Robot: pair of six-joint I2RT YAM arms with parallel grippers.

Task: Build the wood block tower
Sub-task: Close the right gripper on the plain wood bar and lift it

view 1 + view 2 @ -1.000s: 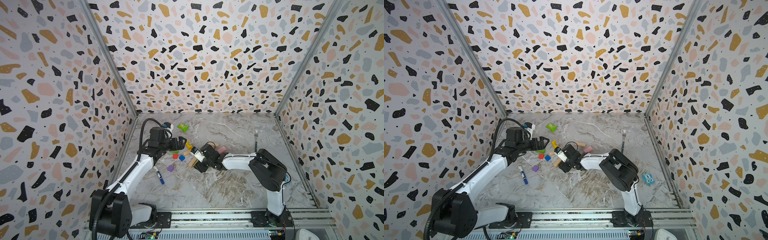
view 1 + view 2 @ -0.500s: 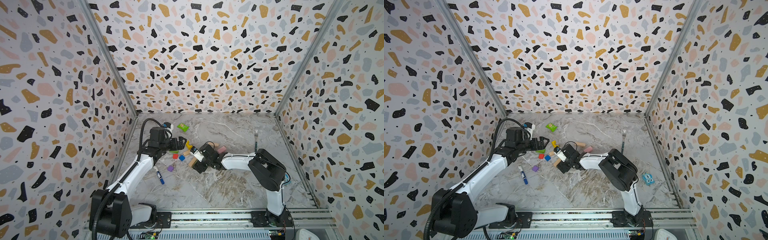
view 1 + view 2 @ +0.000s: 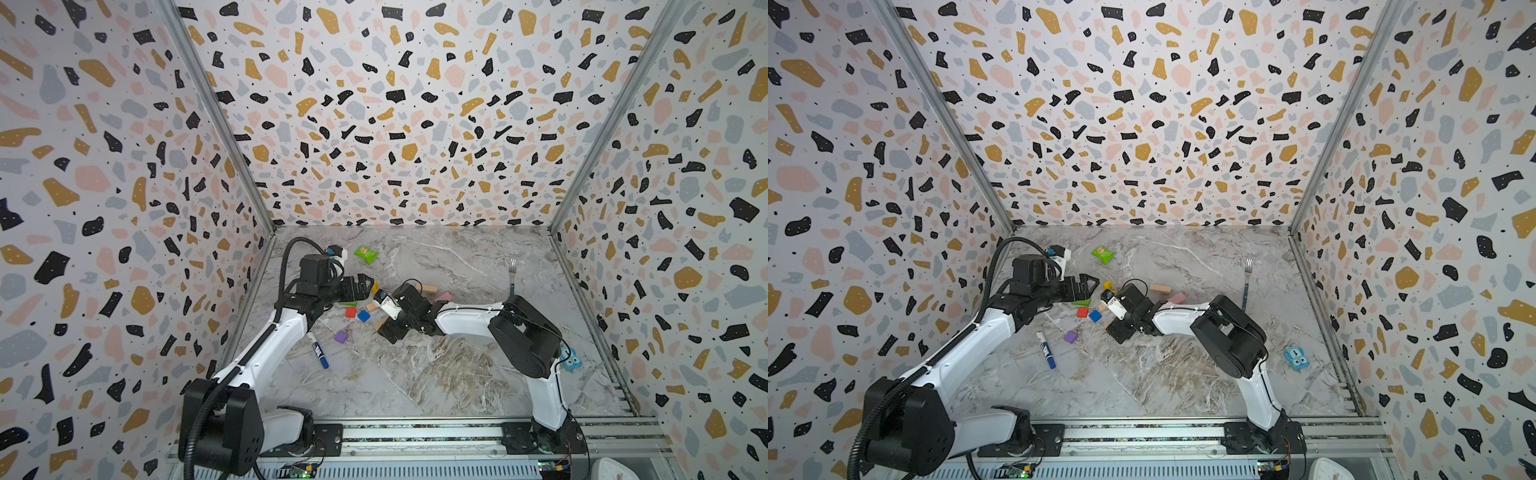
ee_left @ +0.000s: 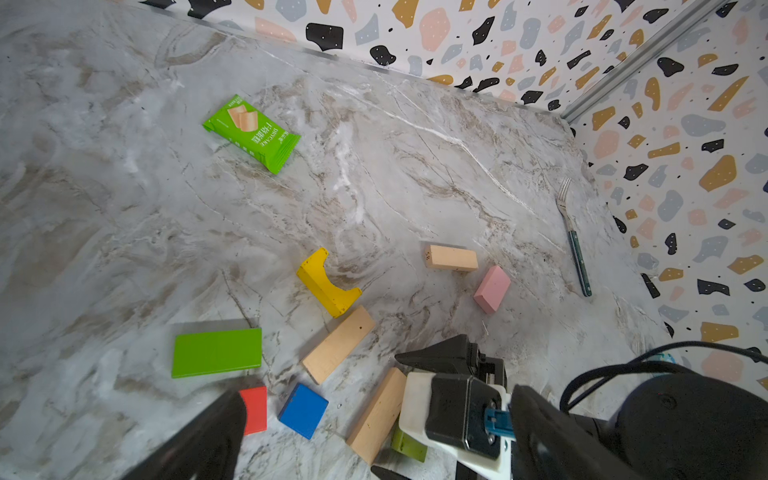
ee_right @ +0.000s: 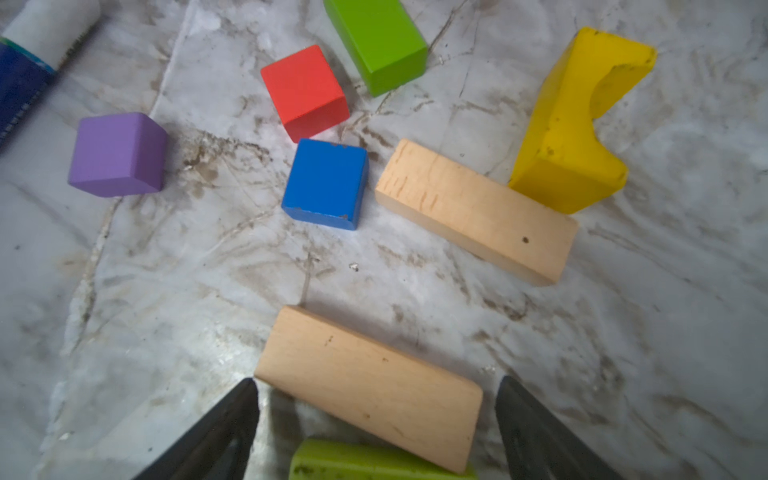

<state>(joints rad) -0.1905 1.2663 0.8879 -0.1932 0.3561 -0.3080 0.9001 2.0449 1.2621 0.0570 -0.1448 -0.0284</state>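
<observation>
Tan bar (image 5: 332,365) sits half on dark green bar (image 5: 365,463); right claw (image 5: 375,380) spread astride it, not gripping. Retreat could knock it askew. Left claw (image 3: 365,286) wide open, empty.

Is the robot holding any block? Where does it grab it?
No. The left pincer is open and empty; the right pincer is open around a tan bar.

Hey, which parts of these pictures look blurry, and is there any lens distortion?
Right wrist view: the blue cube is sharp, the right claw's fingers and the marker pen soft. Left wrist view: the left claw's fingers at the edge are blurred. Both top views: wide-angle, walls splay outward.
</observation>
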